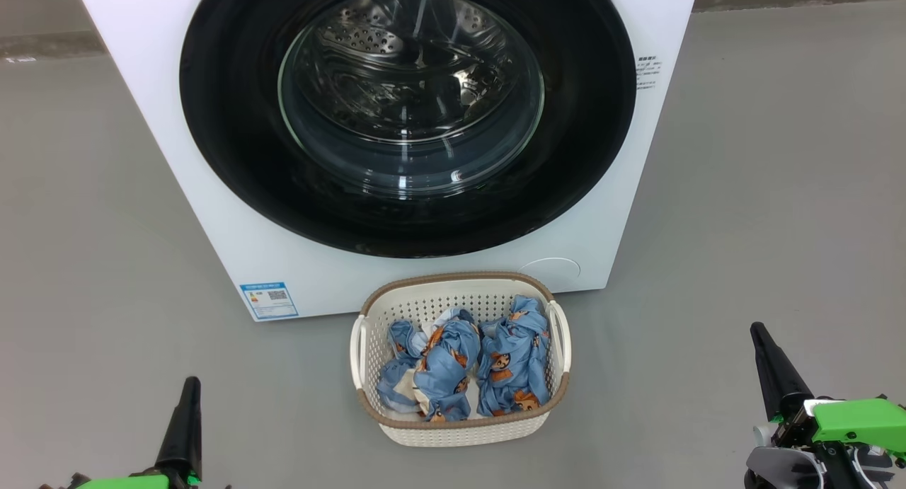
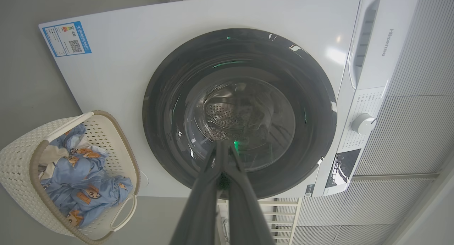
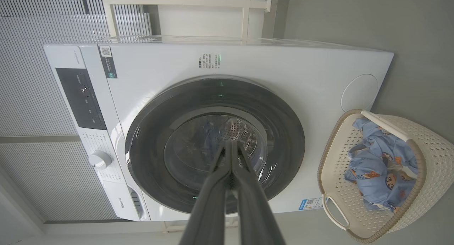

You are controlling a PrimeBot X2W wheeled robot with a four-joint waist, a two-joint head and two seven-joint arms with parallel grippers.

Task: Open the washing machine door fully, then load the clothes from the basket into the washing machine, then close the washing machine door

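The white washing machine (image 1: pixel 170 121) stands ahead on the grey floor with its round black-rimmed door (image 1: pixel 233 156) shut; the steel drum shows through the glass. In front of it sits the cream basket (image 1: pixel 463 429) holding the light blue printed clothes (image 1: pixel 463 365). My left gripper (image 1: pixel 190 390) is low at the left, shut, well short of the basket. My right gripper (image 1: pixel 759 331) is low at the right, shut, also apart from it. In the wrist views both pairs of fingers (image 2: pixel 223 145) (image 3: pixel 230 145) meet at the tips and point at the door (image 2: pixel 166 96) (image 3: pixel 287 131).
A blue label sticker (image 1: pixel 269 300) is at the machine's lower left corner. The control panel with a white knob (image 2: pixel 362 123) and a detergent drawer sits on the machine's top side. A pale slatted wall (image 3: pixel 32 106) stands behind. Bare grey floor (image 1: pixel 764 192) lies on both sides.
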